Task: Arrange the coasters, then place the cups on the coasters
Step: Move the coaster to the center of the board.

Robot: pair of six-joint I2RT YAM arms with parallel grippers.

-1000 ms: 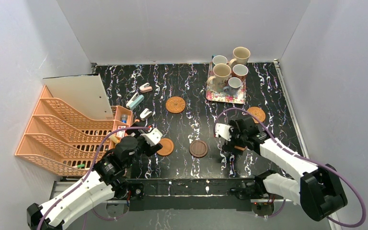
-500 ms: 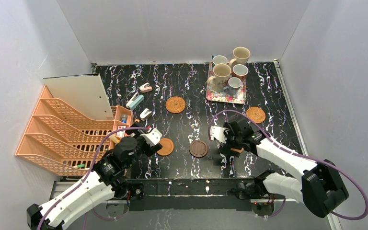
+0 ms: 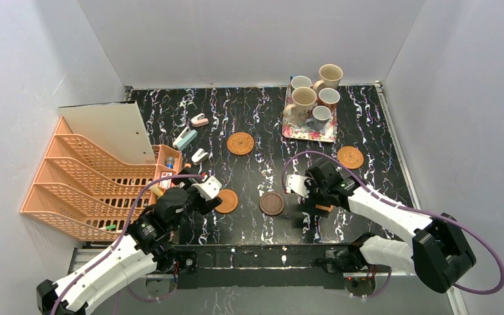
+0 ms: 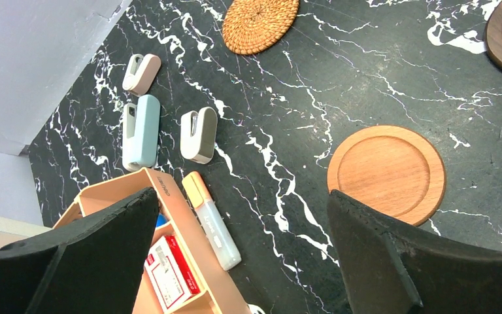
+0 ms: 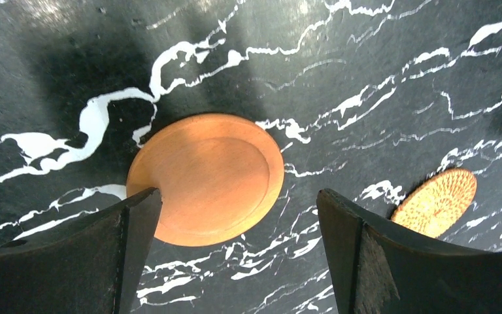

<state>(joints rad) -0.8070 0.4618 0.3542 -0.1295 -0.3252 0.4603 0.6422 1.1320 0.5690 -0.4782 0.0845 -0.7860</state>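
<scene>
Five coasters lie flat on the black marbled table: a woven coaster point(image 3: 240, 143) mid-table, a second woven coaster point(image 3: 350, 157) to the right, a smooth orange-brown coaster point(image 3: 226, 201), a dark brown coaster point(image 3: 272, 203), and another orange-brown coaster point(image 3: 325, 208) point(image 5: 209, 176) partly hidden under my right gripper point(image 3: 314, 199) point(image 5: 238, 195). That gripper hovers open over it, one finger above the disc's edge. My left gripper point(image 3: 205, 191) point(image 4: 242, 196) is open and empty beside the orange-brown coaster point(image 4: 387, 171). Several cups point(image 3: 304, 102) stand on the floral tray point(image 3: 295, 133) at the back.
An orange file rack point(image 3: 85, 187) and a small orange box point(image 3: 168, 159) stand at the left. Near them lie small desk items point(image 3: 185, 138) point(image 3: 200, 155) and a highlighter point(image 4: 212, 222). A white board point(image 3: 108, 130) leans behind the rack. Walls enclose the table.
My right gripper has shifted a little toward the front of the table, staying open. The left arm has not moved.
</scene>
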